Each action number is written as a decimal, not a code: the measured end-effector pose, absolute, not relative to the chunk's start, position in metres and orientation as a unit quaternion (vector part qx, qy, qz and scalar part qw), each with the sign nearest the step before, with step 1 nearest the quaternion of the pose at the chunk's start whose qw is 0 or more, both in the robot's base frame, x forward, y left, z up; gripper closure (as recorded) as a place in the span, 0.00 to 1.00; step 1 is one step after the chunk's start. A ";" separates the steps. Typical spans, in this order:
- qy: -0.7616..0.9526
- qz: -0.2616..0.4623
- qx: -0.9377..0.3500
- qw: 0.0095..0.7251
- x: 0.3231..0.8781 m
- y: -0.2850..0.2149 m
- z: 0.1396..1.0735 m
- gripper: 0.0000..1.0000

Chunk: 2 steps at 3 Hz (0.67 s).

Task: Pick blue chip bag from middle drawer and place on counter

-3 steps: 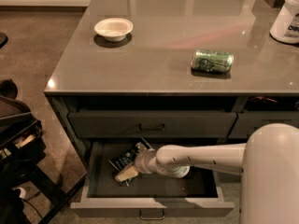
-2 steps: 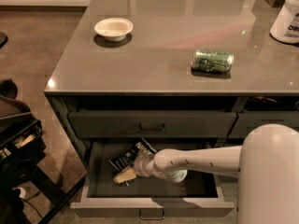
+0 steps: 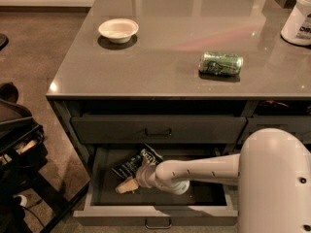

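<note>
Foil chip bag [image 3: 134, 162] lies far-left in the drawer [image 3: 155, 209]; centre the tool [image 3: 124, 186] just beside it, gripper open, before closing.

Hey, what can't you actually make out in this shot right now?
All in the camera view:
Near end of the blue chip bag in the middle drawer: hidden by the end effector inside that drawer.
Right floor of the middle drawer: hidden by the arm.
The white container on the counter: cut by the right edge.

In the middle drawer [image 3: 206, 192] the hand [image 3: 126, 184] covers part of the blue chip bag [image 3: 131, 162]; the white tub [image 3: 297, 21] is cropped.
</note>
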<state>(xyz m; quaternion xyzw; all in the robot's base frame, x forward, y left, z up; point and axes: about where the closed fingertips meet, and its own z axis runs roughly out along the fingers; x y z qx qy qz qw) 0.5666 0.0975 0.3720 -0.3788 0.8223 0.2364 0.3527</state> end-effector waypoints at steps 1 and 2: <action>0.822 0.236 -0.379 0.353 0.567 0.098 0.372 0.19; 0.822 0.236 -0.379 0.353 0.567 0.098 0.372 0.42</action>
